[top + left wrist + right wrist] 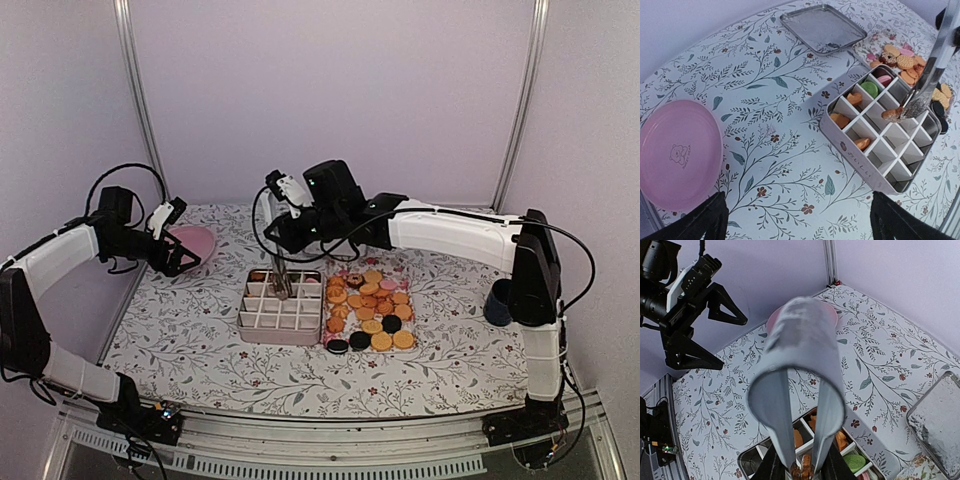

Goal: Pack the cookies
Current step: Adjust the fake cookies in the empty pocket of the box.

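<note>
The cookies (pixel 372 310) lie in a loose heap on a patterned sheet right of a divided tin (pixel 280 335). A few orange ones (pixel 840 120), a green (pixel 870 89) and a pink one (pixel 884 79) sit in the tin's far cells. My right gripper (pixel 801 470) is shut on metal tongs (pixel 800 390), which point down over the tin. Their tips pinch a brown cookie (pixel 891 114) just above a middle cell. My left gripper (pixel 800 220) hangs open over bare cloth, left of the tin (pixel 860 165), with nothing between its fingers.
A pink plate (pixel 677 150) lies at the far left, under the left arm. A shallow metal tray (pixel 822 27) lies behind the cookies. A dark blue cup (pixel 497 303) stands by the right arm. A floral cloth covers the table.
</note>
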`<move>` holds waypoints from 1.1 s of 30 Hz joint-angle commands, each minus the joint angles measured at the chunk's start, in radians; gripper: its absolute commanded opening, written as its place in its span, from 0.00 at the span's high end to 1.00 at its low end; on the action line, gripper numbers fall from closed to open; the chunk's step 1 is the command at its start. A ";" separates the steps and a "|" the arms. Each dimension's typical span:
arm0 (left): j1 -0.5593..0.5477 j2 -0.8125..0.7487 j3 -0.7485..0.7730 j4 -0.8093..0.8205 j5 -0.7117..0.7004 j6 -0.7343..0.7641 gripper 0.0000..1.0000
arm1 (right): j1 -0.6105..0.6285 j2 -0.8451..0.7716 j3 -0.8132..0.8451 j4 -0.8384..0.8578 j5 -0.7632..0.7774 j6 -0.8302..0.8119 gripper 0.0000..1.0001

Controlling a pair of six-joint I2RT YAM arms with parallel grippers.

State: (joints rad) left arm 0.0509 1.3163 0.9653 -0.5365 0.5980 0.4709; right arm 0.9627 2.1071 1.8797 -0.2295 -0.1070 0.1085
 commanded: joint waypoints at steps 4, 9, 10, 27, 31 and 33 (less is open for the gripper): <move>0.006 -0.021 -0.014 0.015 0.013 0.012 0.01 | 0.003 0.055 0.077 -0.007 0.007 -0.004 0.91; 0.006 -0.023 -0.016 0.016 0.011 0.012 0.01 | 0.001 0.084 0.112 -0.007 0.009 -0.011 0.83; 0.006 -0.023 -0.016 0.017 0.011 0.012 0.01 | 0.000 0.088 0.117 -0.007 0.013 -0.012 0.82; 0.006 -0.020 -0.022 0.024 0.011 0.012 0.01 | 0.001 0.082 0.128 0.010 0.059 -0.012 0.63; 0.006 -0.020 -0.021 0.026 0.013 0.012 0.01 | 0.000 0.037 0.077 0.053 0.065 -0.005 0.63; 0.006 -0.019 -0.020 0.026 0.013 0.012 0.01 | 0.000 0.004 0.041 0.089 0.081 -0.003 0.63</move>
State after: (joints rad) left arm 0.0509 1.3155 0.9531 -0.5350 0.5976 0.4713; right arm 0.9627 2.1818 1.9663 -0.2272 -0.0586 0.1009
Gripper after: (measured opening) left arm 0.993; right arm 0.373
